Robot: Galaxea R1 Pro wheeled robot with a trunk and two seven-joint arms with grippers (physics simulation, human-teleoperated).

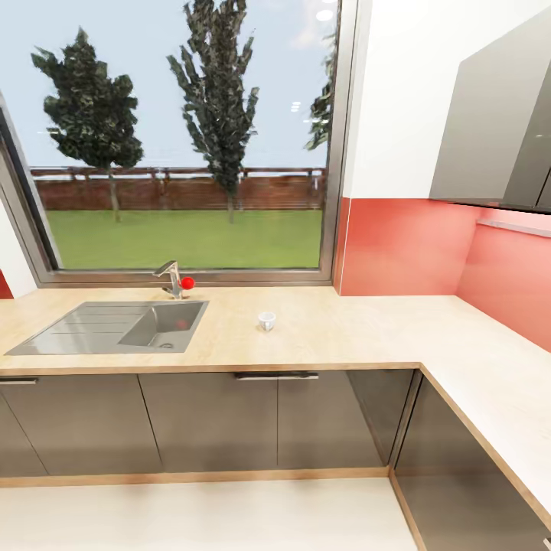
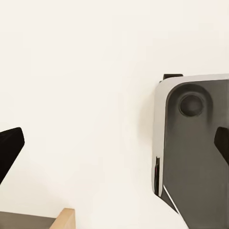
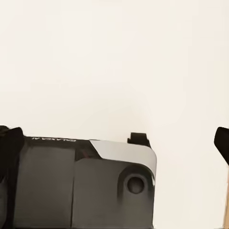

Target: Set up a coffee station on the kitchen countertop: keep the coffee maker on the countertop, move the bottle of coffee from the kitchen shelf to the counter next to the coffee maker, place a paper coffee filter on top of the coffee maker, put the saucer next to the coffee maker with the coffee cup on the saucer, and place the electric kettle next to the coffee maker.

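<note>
Facing the kitchen countertop [image 1: 360,329] in the head view: coffee cup [image 1: 266,321] stands upright near frame centre, at 3 o'clock from the sink [image 1: 115,327], well apart from it; tap [image 1: 174,278] at the basin's 12 o'clock. Left wrist view: left gripper [image 2: 117,150] spread wide, dark fingertips [image 2: 9,149] at opposite frame edges, pale floor [image 2: 81,86] beyond, robot base [image 2: 195,152] at 3 o'clock. Right wrist view: right gripper [image 3: 117,143] likewise wide, empty, above the base.

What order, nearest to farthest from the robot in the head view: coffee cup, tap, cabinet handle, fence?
1. cabinet handle, on the cabinet front below the countertop edge.
2. coffee cup, mid-countertop, right of the sink.
3. tap, behind the sink by the window.
4. fence, outdoors beyond the lawn.
</note>
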